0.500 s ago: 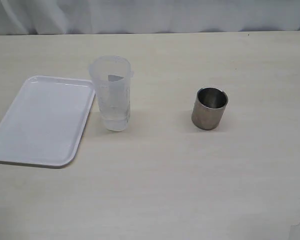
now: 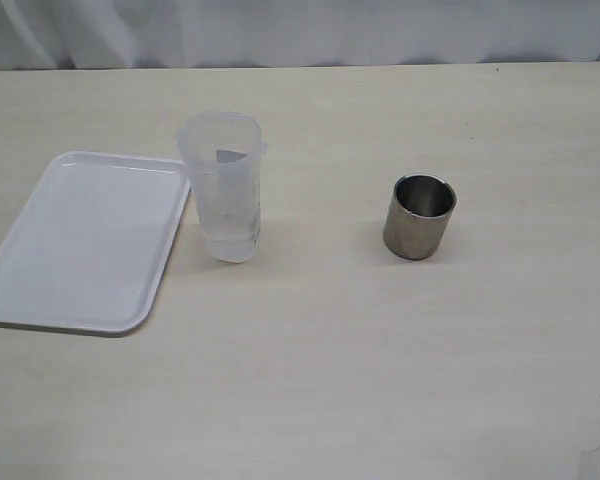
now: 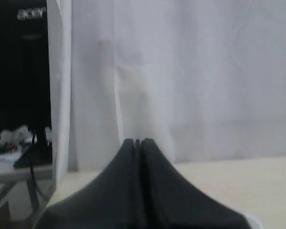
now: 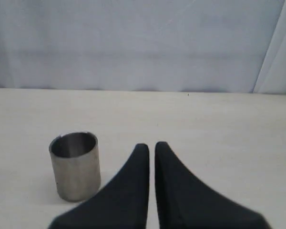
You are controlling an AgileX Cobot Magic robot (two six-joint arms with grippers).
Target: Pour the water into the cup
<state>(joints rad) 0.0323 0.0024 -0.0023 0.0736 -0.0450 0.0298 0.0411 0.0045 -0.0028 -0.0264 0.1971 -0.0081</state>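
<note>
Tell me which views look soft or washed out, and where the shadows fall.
Exterior view: even, flat light, faint shadows by the cup and beaker, white tray nearly washed out. Left wrist view: soft overall, left claw a dark blur. Right wrist view: cup fairly sharp, right claw near-black and featureless.

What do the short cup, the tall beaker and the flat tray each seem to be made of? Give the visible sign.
The cup: likely stainless steel, dull grey outside with a shiny, reflective inside. The beaker: probably plastic, translucent and milky; a little water shows through its wall. The tray: seemingly white plastic, smooth and slightly glossy, though that is less certain.
</note>
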